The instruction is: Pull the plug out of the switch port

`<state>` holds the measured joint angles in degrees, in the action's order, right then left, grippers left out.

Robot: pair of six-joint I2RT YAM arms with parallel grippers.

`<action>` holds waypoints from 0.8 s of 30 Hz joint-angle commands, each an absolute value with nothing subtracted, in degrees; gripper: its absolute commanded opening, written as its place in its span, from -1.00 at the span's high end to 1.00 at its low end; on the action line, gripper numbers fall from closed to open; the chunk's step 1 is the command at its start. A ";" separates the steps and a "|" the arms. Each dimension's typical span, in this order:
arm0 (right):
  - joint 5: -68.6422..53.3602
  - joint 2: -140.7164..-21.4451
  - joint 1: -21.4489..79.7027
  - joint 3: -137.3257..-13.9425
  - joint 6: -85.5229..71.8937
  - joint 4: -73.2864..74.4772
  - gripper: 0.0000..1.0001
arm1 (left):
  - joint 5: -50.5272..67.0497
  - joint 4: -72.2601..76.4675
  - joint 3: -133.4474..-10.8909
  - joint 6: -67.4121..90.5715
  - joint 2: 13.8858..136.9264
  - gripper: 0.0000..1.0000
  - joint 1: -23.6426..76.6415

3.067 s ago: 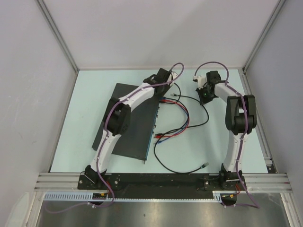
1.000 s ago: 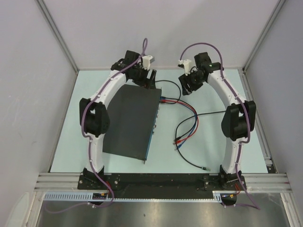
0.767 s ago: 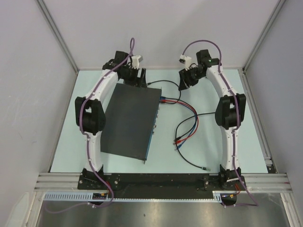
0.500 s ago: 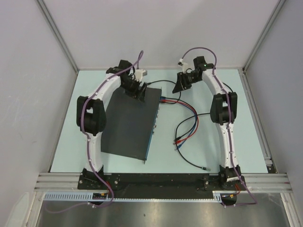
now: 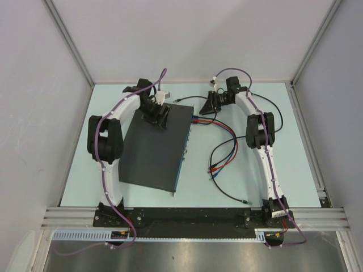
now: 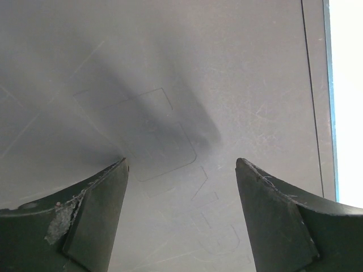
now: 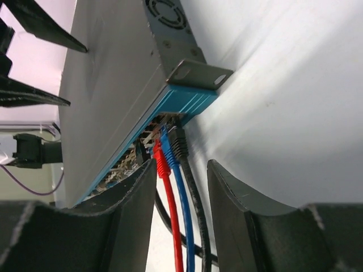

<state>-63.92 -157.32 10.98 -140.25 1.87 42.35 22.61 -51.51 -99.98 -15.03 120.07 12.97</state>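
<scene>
At centre-left of the overhead frame, the switch lies flat, with the left gripper spread wide above its lid. The right gripper, jaws apart and clasping nothing, straddles cables from 3 plugs. Best to clamp 1 plug body and pull straight out.

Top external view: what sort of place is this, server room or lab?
Most likely a lab robot cell, not a server room: plain grey panel walls in aluminium framing, a lone switch lying flat on a pale tabletop, and loose patch cables beside it.
</scene>
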 commanded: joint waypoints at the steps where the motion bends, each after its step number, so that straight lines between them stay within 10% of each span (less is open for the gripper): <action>1: -66.62 -158.64 11.69 -142.82 -3.69 36.65 0.09 | 22.41 -50.71 -99.40 -14.42 116.46 -0.64 13.27; 24: -66.44 -163.56 13.18 -141.42 -7.73 32.87 0.13 | 21.80 -50.10 -99.93 -13.18 117.33 -0.64 15.03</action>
